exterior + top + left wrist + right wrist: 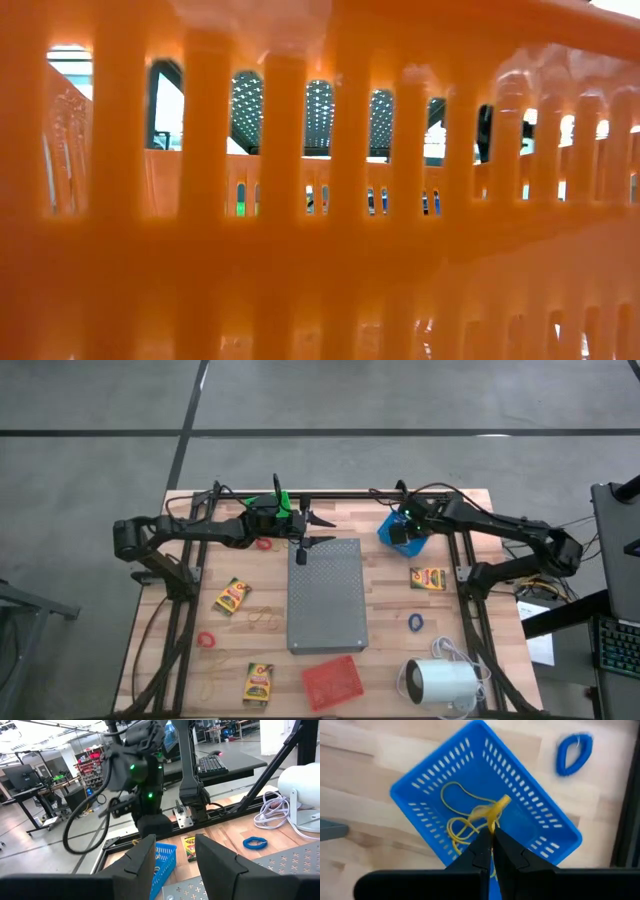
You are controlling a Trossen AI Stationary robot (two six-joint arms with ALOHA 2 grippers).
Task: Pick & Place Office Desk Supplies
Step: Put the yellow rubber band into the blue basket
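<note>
Orange basket (320, 250) filled the low view. Right end effector (492, 851) pinched shut on rubber bands (465, 820) over blue basket (420, 790); left end effector (175, 860) half open, empty.

The wooden bench (470, 540) carries a big grey perforated slab (325, 595) at its middle. Left of the slab lie a yellow crayon box (232, 596), tan rubber bands (263, 617), a red rubber ring (206, 639), another tan band (213, 680) and a second crayon box (259, 683); a further red ring (264, 544) lies near the far edge. A red mesh basket (332, 681) sits at the near edge. On the right side are a blue basket (397, 530) holding tan bands, a third crayon box (428, 578), a blue rubber ring (415, 622) and a white cylinder (442, 683) with a cord.
</note>
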